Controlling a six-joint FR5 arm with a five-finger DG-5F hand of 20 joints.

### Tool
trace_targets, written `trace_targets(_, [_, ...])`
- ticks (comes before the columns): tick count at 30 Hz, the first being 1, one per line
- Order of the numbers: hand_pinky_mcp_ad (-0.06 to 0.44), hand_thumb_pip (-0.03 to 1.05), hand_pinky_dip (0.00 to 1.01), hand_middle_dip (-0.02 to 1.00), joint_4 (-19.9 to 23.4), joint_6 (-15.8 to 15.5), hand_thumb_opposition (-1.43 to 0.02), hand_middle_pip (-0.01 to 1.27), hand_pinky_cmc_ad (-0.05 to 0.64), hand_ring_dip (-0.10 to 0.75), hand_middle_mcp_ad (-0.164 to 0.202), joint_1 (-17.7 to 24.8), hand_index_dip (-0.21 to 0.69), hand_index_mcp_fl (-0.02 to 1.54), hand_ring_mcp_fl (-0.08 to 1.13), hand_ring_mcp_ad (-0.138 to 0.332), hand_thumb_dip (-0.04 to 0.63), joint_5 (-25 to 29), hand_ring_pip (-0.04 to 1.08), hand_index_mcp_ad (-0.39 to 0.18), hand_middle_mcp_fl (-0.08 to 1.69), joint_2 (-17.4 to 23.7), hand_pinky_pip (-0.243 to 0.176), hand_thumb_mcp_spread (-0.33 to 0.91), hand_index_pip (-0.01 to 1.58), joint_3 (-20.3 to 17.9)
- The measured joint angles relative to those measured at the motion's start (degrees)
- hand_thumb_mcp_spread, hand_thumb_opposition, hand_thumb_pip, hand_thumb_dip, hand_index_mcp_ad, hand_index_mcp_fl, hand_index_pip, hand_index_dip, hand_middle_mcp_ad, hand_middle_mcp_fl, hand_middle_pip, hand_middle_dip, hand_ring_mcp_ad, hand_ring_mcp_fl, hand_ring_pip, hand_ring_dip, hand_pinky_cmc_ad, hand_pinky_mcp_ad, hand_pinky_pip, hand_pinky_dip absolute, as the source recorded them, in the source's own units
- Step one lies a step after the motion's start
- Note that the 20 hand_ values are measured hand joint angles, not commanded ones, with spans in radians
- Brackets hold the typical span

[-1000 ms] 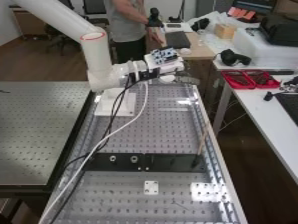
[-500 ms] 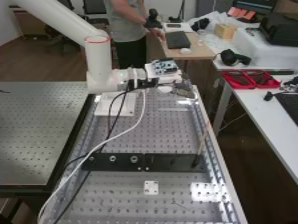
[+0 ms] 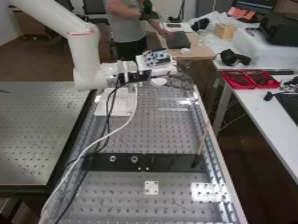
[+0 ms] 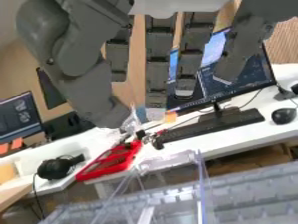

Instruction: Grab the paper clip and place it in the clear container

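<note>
In the high view, the hand point(image 3: 177, 80) is above the far end of the perforated metal bench point(image 3: 166, 135), at the end of the white arm. In the wrist view, the hand point(image 4: 158, 65) is open: its fingers hang straight and its thumb is apart from them, and I make out nothing held between them. A clear container point(image 4: 202, 180) stands beyond and below the fingertips there, its transparent walls and rim over the bench surface. I cannot make out a paper clip.
A white block point(image 3: 121, 107) stands under the arm, with cables point(image 3: 110, 136) trailing along the bench. A black bar point(image 3: 166, 162) crosses it, a thin brown stick point(image 3: 202, 141) stands at its right end, and a white plate point(image 3: 151, 187) lies nearer. Red trays point(image 3: 237, 80) are on the side table.
The hand first dipped slightly, then rose again and shifted a little left with the arm. The cables swung along with it.
</note>
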Motion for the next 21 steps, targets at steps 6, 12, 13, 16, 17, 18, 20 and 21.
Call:
trace_targets(6, [0.265,0.85,0.37,0.55,1.39,-0.03,-0.83,0.53,0.363,0.358,0.021,-0.94,-0.188,0.02,0.2,0.051,0.33,-0.1,0.28,-0.201,0.36,5.75,-0.028,0.41,0.68,-3.2])
trace_targets(12, [0.265,0.81,0.38,0.55,-4.48,-1.86,-0.82,0.44,0.346,0.358,0.019,-2.69,-0.18,0.09,0.2,0.056,0.333,-0.23,0.28,-0.183,0.37,11.31,-0.04,0.38,0.56,-4.1])
trace_targets(13, [0.265,0.81,0.4,0.55,-5.34,-2.2,-0.82,0.42,0.346,0.358,0.019,-3.1,-0.178,0.13,0.2,0.058,0.333,-0.15,0.28,-0.173,0.37,12.16,-0.044,0.38,0.53,-4.21])
trace_targets(16, [0.264,0.77,0.41,0.55,-6.73,-3.11,-0.82,0.36,0.346,0.358,0.028,-4.12,-0.15,0.28,0.2,0.073,0.33,0.13,0.27,-0.173,0.36,14.43,-0.044,0.36,0.45,-4.63])
trace_targets(17, [0.264,0.77,0.42,0.55,-7.22,-3.65,-0.81,0.36,0.346,0.358,0.028,-4.6,-0.152,0.29,0.2,0.073,0.333,0.24,0.28,-0.173,0.37,15.49,-0.044,0.36,0.43,-4.89])
trace_targets(18, [0.264,0.76,0.43,0.56,-7.51,-3.97,-0.81,0.34,0.346,0.358,0.03,-4.88,-0.138,0.29,0.2,0.07,0.333,0.29,0.27,-0.173,0.36,16.09,-0.044,0.37,0.43,-5.02])
trace_targets(20, [0.264,0.76,0.43,0.55,-8.55,-5.03,-0.81,0.32,0.349,0.358,0.044,-5.76,-0.134,0.31,0.19,0.066,0.333,0.38,0.27,-0.175,0.37,17.85,-0.044,0.35,0.39,-5.37])
trace_targets(21, [0.264,0.76,0.43,0.55,-8.93,-5.4,-0.81,0.32,0.349,0.36,0.044,-6.03,-0.119,0.31,0.19,0.068,0.333,0.38,0.28,-0.171,0.37,18.31,-0.044,0.35,0.39,-5.43])
